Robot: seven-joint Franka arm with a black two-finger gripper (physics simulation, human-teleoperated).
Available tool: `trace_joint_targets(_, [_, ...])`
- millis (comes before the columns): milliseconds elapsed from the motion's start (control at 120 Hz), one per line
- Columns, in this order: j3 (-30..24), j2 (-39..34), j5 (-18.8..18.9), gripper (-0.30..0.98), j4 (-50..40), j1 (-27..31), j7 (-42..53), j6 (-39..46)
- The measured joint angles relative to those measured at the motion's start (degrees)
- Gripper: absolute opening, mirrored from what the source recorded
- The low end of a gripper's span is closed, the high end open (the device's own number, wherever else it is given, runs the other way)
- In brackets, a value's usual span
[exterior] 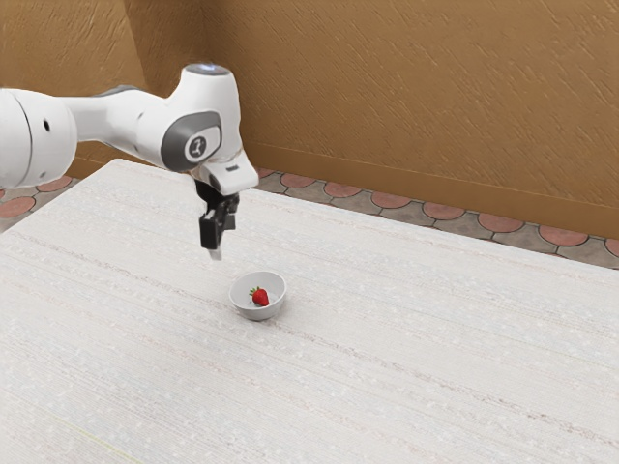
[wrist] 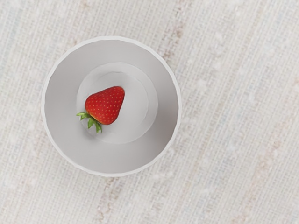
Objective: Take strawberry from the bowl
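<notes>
Reaches in over the pale table from the exterior view's left, with the white arm bent; seems to be at the approach step, with grasp and lift left to do; points the black tool downward above the table, with fingers parted and nothing held between them; cannot tell from this angle exactly how wide; calls next, most likely, for a small shift towards the bowl, then a straight descent inside the rim and a gentle close; needs care not to catch that rim or tip the bowl on the way down; shows the strawberry inside the bowl, lying on its side on the bottom, a little off centre; places it lower than the tool and out towards the exterior view's right, near but well below the fingers and untouched by them; slants it, with the green leaves towards the bowl's wall and the narrow end towards the far side; probably asks for a light squeeze across the red body rather than on the leaves.
</notes>
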Motion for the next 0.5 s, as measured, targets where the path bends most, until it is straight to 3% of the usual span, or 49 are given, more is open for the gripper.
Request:
trace_joint_targets(108, [-0.7, 1.9, 0.0, 0.66, -0.1, 0.0, 5.8, 2.8])
trace_joint_targets(283, [-0.8, 4.0, -0.5, 0.43, -0.1, 0.7, 13.1, 5.7])
trace_joint_targets(500, [-0.8, 8.0, -0.3, 0.29, 0.4, 1.1, 20.5, 8.6])
